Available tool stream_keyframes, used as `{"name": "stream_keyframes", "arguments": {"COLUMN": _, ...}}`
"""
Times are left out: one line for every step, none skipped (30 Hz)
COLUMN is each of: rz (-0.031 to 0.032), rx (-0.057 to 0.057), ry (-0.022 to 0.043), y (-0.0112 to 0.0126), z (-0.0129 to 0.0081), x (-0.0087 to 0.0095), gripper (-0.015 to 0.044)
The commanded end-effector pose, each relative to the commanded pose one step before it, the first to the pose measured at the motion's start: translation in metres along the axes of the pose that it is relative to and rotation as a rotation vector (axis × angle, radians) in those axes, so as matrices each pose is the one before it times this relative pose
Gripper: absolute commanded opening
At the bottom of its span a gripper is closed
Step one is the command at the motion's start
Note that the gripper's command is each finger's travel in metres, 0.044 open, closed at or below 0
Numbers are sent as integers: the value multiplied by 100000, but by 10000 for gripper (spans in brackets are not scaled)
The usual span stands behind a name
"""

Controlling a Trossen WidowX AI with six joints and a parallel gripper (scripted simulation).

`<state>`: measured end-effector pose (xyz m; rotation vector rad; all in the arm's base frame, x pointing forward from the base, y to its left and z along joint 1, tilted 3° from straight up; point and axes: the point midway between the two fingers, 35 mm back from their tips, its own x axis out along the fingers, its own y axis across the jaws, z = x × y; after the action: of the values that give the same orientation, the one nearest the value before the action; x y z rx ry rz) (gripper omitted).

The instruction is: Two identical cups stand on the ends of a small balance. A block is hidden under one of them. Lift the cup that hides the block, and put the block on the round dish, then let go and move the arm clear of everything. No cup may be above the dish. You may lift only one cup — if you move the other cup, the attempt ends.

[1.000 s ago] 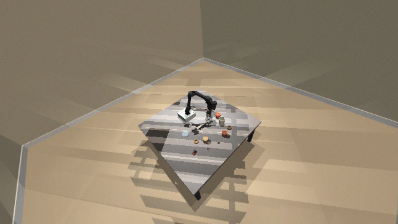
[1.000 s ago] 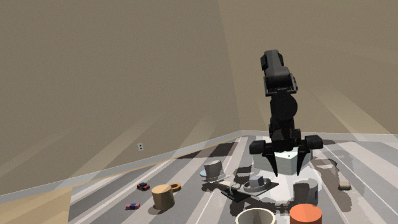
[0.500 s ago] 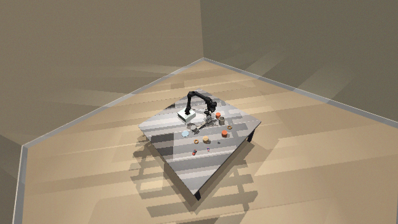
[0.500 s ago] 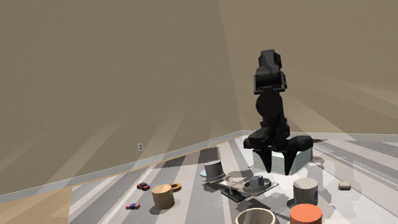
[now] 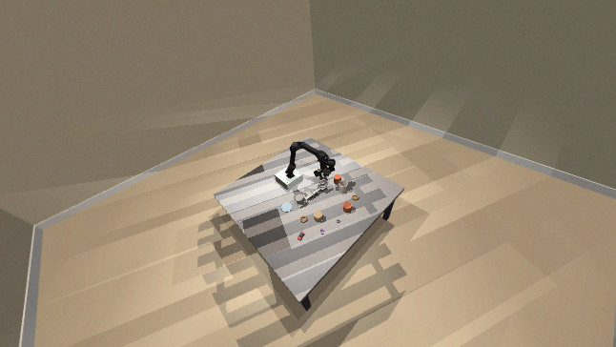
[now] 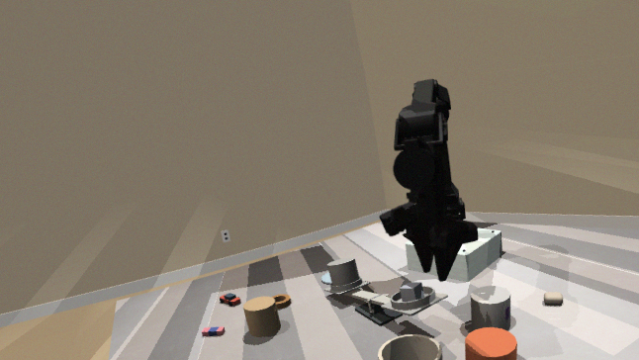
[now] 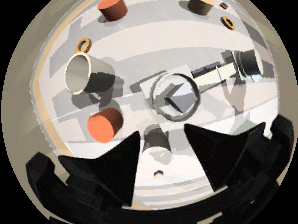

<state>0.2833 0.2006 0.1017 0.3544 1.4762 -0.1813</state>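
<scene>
From the top, the arm reaches toward 4 o'clock from its base and the hand (image 5: 324,183) hangs over the balance (image 5: 312,193). The round dish (image 5: 286,207) lies at 8 o'clock of the balance on the tabletop (image 5: 305,257). The block is too small to pick out here.

In the exterior view, the block (image 6: 410,291) sits bare on the balance's right pan, with the hand (image 6: 435,274) released and empty just above it at 1 o'clock. The covered cup (image 6: 343,273) stands on the left pan. A grey cup (image 6: 490,307) at 4 o'clock is probably the lifted one.

The wrist view puts the block (image 7: 174,96) at 12 o'clock of the parted fingers. Come straight down centred on it and close across flat faces (the pan rim leaves little room). Stay well off the cup (image 7: 246,63) at 2 o'clock. The dish is barely visible here, and fisheye warping makes height hard to judge.
</scene>
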Motion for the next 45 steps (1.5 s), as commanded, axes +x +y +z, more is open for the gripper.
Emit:
{"name": "stream_keyframes", "arguments": {"rz": -967, "rx": 14435, "ry": 180, "y": -461, "z": 608, "x": -198, "gripper": 260}}
{"name": "stream_keyframes", "arguments": {"rz": -223, "rx": 3387, "ry": 127, "y": -91, "z": 133, "x": -30, "gripper": 260}}
{"name": "stream_keyframes", "arguments": {"rz": -226, "rx": 3387, "ry": 121, "y": -88, "z": 135, "x": -30, "gripper": 260}}
{"name": "stream_keyframes", "arguments": {"rz": -228, "rx": 3388, "ry": 116, "y": -84, "z": 138, "x": -30, "gripper": 260}}
{"name": "stream_keyframes", "arguments": {"rz": -231, "rx": 3388, "ry": 110, "y": -80, "z": 140, "x": -30, "gripper": 260}}
{"name": "stream_keyframes", "arguments": {"rz": -233, "rx": 3391, "ry": 105, "y": -76, "z": 143, "x": -31, "gripper": 260}}
{"name": "stream_keyframes", "arguments": {"rz": -236, "rx": 3392, "ry": 99, "y": -72, "z": 144, "x": -31, "gripper": 260}}
{"name": "stream_keyframes", "arguments": {"rz": -238, "rx": 3392, "ry": 93, "y": -68, "z": 146, "x": -31, "gripper": 260}}
{"name": "stream_keyframes", "arguments": {"rz": -239, "rx": 3392, "ry": 88, "y": -64, "z": 148, "x": -31, "gripper": 260}}
{"name": "stream_keyframes", "arguments": {"rz": -241, "rx": 3393, "ry": 82, "y": -59, "z": 150, "x": -31, "gripper": 260}}
{"name": "stream_keyframes", "arguments": {"rz": -243, "rx": 3393, "ry": 76, "y": -55, "z": 151, "x": -31, "gripper": 260}}
{"name": "stream_keyframes", "arguments": {"rz": -244, "rx": 3393, "ry": 70, "y": -51, "z": 153, "x": -32, "gripper": 260}}
{"name": "stream_keyframes", "arguments": {"rz": -246, "rx": 3394, "ry": 65, "y": -46, "z": 154, "x": -32, "gripper": 260}}
{"name": "stream_keyframes", "arguments": {"rz": -247, "rx": 3394, "ry": 59, "y": -42, "z": 155, "x": -32, "gripper": 260}}
{"name": "stream_keyframes", "arguments": {"rz": -248, "rx": 3391, "ry": 53, "y": -37, "z": 156, "x": -32, "gripper": 260}}
{"name": "stream_keyframes", "arguments": {"rz": -249, "rx": 3395, "ry": 47, "y": -33, "z": 157, "x": -32, "gripper": 260}}
{"name": "stream_keyframes", "arguments": {"rz": -250, "rx": 3395, "ry": 41, "y": -28, "z": 158, "x": -33, "gripper": 260}}
{"name": "stream_keyframes", "arguments": {"rz": -251, "rx": 3395, "ry": 35, "y": -24, "z": 158, "x": -33, "gripper": 260}}
{"name": "stream_keyframes", "arguments": {"rz": -251, "rx": 3396, "ry": 29, "y": -20, "z": 159, "x": -33, "gripper": 260}}
{"name": "stream_keyframes", "arguments": {"rz": -252, "rx": 3396, "ry": 23, "y": -15, "z": 159, "x": -33, "gripper": 260}}
{"name": "stream_keyframes", "arguments": {"rz": -252, "rx": 3396, "ry": 17, "y": -10, "z": 159, "x": -33, "gripper": 260}}
{"name": "stream_keyframes", "arguments": {"rz": -252, "rx": 3396, "ry": 11, "y": -6, "z": 159, "x": -34, "gripper": 260}}
{"name": "stream_keyframes", "arguments": {"rz": -252, "rx": 3394, "ry": 5, "y": -1, "z": 159, "x": -34, "gripper": 260}}
{"name": "stream_keyframes", "arguments": {"rz": -205, "rx": 2763, "ry": 0, "y": 3, "z": 130, "x": -28, "gripper": 260}}
{"name": "stream_keyframes", "arguments": {"rz": -123, "rx": 1658, "ry": -2, "y": 3, "z": 78, "x": -17, "gripper": 260}}
{"name": "stream_keyframes", "arguments": {"rz": -41, "rx": 553, "ry": -1, "y": 2, "z": 26, "x": -6, "gripper": 260}}
{"name": "stream_keyframes", "arguments": {"rz": 0, "rx": 0, "ry": 0, "y": 0, "z": 0, "x": 0, "gripper": 260}}
{"name": "stream_keyframes", "arguments": {"rz": 0, "rx": 0, "ry": 0, "y": 0, "z": 0, "x": 0, "gripper": 260}}
{"name": "stream_keyframes", "arguments": {"rz": 0, "rx": 0, "ry": 0, "y": 0, "z": 0, "x": 0, "gripper": 260}}
{"name": "stream_keyframes", "arguments": {"rz": 0, "rx": 0, "ry": 0, "y": 0, "z": 0, "x": 0, "gripper": 260}}
{"name": "stream_keyframes", "arguments": {"rz": 0, "rx": 0, "ry": 0, "y": 0, "z": 0, "x": 0, "gripper": 260}}
{"name": "stream_keyframes", "arguments": {"rz": 0, "rx": 0, "ry": 1, "y": 3, "z": 0, "x": 121, "gripper": 260}}
{"name": "stream_keyframes", "arguments": {"rz": 0, "rx": 0, "ry": 1, "y": 5, "z": 0, "x": 362, "gripper": 260}}
{"name": "stream_keyframes", "arguments": {"rz": -2, "rx": 0, "ry": 2, "y": -2, "z": 2, "x": 541, "gripper": 260}}
{"name": "stream_keyframes", "arguments": {"rz": -2, "rx": 0, "ry": 1, "y": -7, "z": 2, "x": 360, "gripper": 260}}
{"name": "stream_keyframes", "arguments": {"rz": -1, "rx": 0, "ry": 0, "y": -3, "z": 1, "x": 120, "gripper": 260}}
{"name": "stream_keyframes", "arguments": {"rz": 0, "rx": 0, "ry": 0, "y": 0, "z": 0, "x": 0, "gripper": 260}}
{"name": "stream_keyframes", "arguments": {"rz": 0, "rx": 0, "ry": 0, "y": 2, "z": 0, "x": 27, "gripper": 260}}
{"name": "stream_keyframes", "arguments": {"rz": 0, "rx": 0, "ry": 0, "y": 5, "z": -1, "x": 80, "gripper": 260}}
{"name": "stream_keyframes", "arguments": {"rz": 0, "rx": 0, "ry": 1, "y": 7, "z": -1, "x": 134, "gripper": 260}}
{"name": "stream_keyframes", "arguments": {"rz": 0, "rx": 0, "ry": 1, "y": 8, "z": -1, "x": 163, "gripper": 260}}
{"name": "stream_keyframes", "arguments": {"rz": 0, "rx": 0, "ry": 1, "y": 7, "z": -1, "x": 163, "gripper": 260}}
{"name": "stream_keyframes", "arguments": {"rz": 0, "rx": 0, "ry": 1, "y": 6, "z": -1, "x": 163, "gripper": 260}}
{"name": "stream_keyframes", "arguments": {"rz": 0, "rx": 0, "ry": 1, "y": 5, "z": -1, "x": 163, "gripper": 260}}
{"name": "stream_keyframes", "arguments": {"rz": 0, "rx": 0, "ry": 1, "y": 4, "z": -1, "x": 163, "gripper": 260}}
